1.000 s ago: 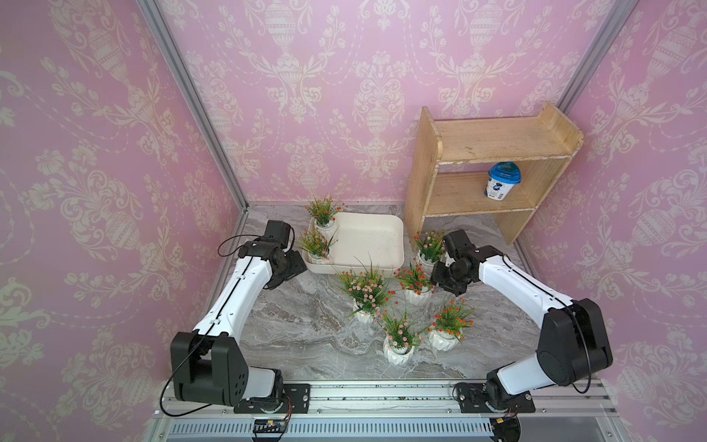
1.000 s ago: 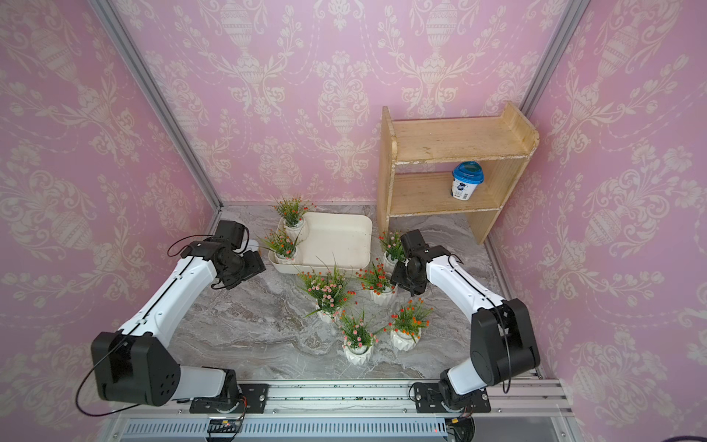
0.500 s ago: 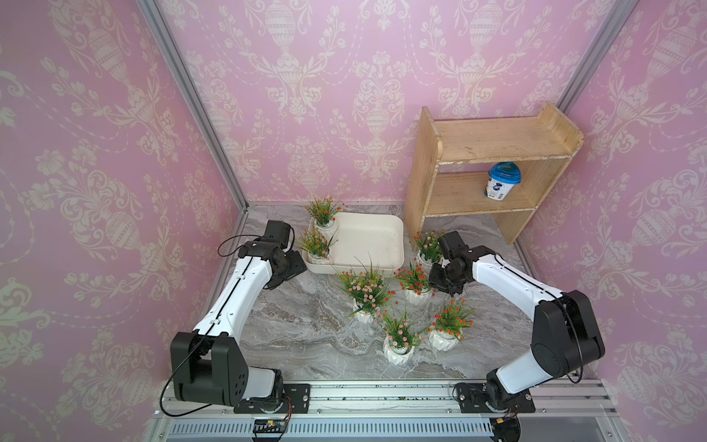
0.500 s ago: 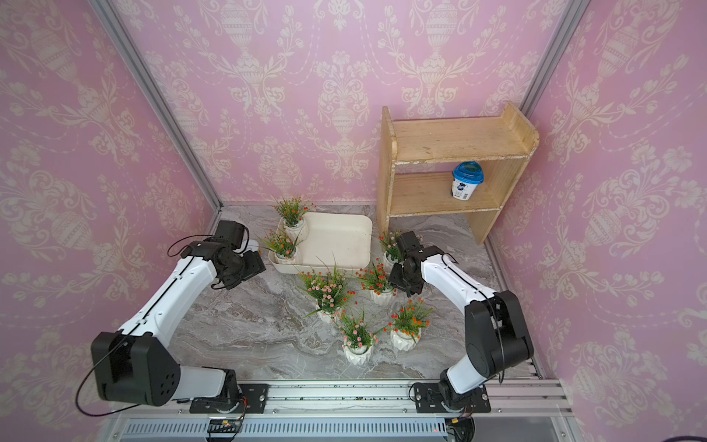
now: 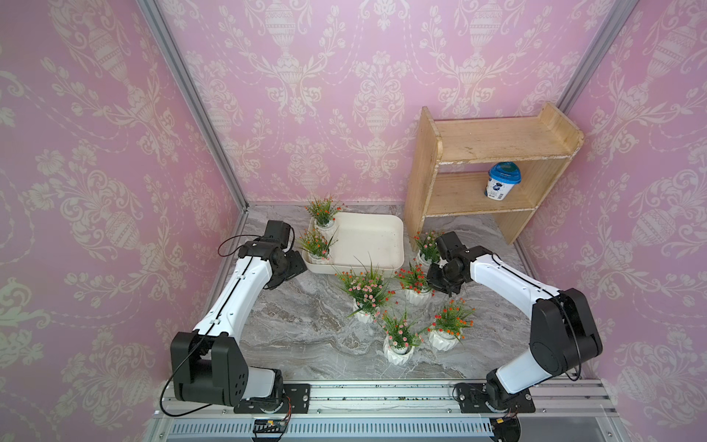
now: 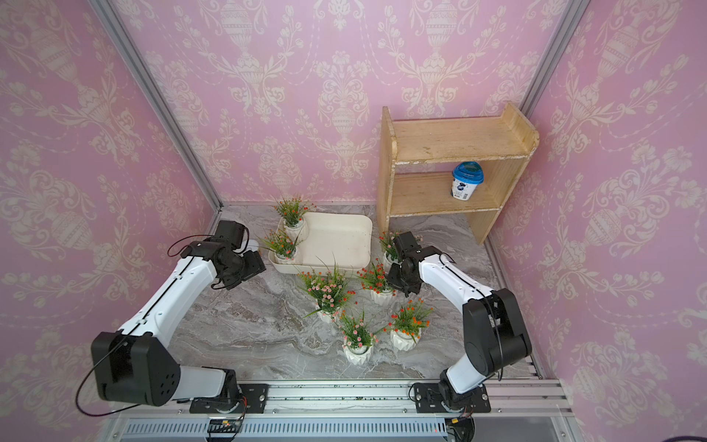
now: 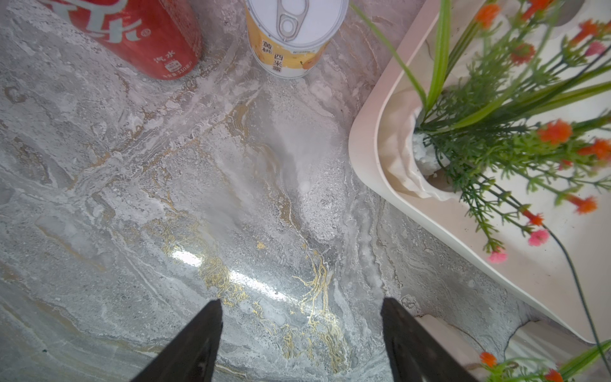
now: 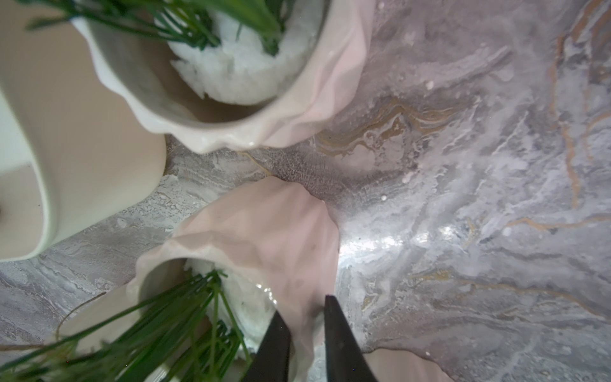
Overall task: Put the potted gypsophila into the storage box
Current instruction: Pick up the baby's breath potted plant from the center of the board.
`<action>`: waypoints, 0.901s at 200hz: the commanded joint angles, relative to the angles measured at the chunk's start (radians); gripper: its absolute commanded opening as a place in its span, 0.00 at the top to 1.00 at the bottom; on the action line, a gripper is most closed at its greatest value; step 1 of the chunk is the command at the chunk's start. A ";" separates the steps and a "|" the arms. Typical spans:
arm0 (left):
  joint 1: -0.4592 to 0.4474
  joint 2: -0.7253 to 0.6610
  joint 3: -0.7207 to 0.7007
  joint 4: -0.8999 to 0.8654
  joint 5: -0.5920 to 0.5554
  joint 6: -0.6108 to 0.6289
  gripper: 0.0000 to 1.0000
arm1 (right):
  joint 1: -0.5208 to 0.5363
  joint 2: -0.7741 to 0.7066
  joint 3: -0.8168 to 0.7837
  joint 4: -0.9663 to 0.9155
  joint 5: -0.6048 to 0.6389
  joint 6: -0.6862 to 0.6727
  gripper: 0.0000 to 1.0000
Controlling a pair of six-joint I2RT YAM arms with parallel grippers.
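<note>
The cream storage box (image 5: 398, 245) (image 6: 368, 245) lies at the back of the marble table, with two potted gypsophila (image 5: 323, 216) (image 5: 315, 248) in its left end. Several more pots stand in front of it and to its right. My right gripper (image 5: 438, 281) (image 8: 302, 306) is shut on the rim wall of the red-flowered pot (image 5: 416, 296) (image 8: 264, 231), one finger inside and one outside. My left gripper (image 5: 294, 266) (image 7: 301, 301) hangs open over bare marble beside the box's near-left corner (image 7: 363, 158), holding nothing.
A wooden shelf unit (image 5: 489, 153) at the back right holds a blue-lidded cup (image 5: 504, 185). A red cola can (image 7: 142, 36) and a yellow can (image 7: 291, 39) stand ahead of the left gripper. Another pot (image 8: 231, 99) and the box corner (image 8: 66, 148) crowd the held pot.
My right gripper has shifted slightly left to the red-flowered pot and closed on its rim. The left arm has not moved.
</note>
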 commanded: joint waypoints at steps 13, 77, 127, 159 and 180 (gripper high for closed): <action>0.010 -0.011 -0.016 -0.005 0.020 0.000 0.22 | 0.006 0.025 0.024 -0.032 0.031 -0.006 0.85; 0.010 -0.020 -0.027 0.002 0.025 -0.006 0.22 | 0.008 -0.002 0.058 -0.079 0.040 -0.025 0.93; 0.010 -0.025 -0.024 -0.001 0.022 -0.003 0.22 | 0.011 -0.040 0.118 -0.134 0.061 -0.048 0.96; 0.011 -0.027 -0.021 -0.002 0.023 -0.001 0.22 | 0.013 -0.057 0.159 -0.163 0.056 -0.055 0.96; 0.012 -0.031 -0.020 -0.004 0.022 -0.001 0.22 | 0.014 -0.061 0.193 -0.183 0.052 -0.065 0.96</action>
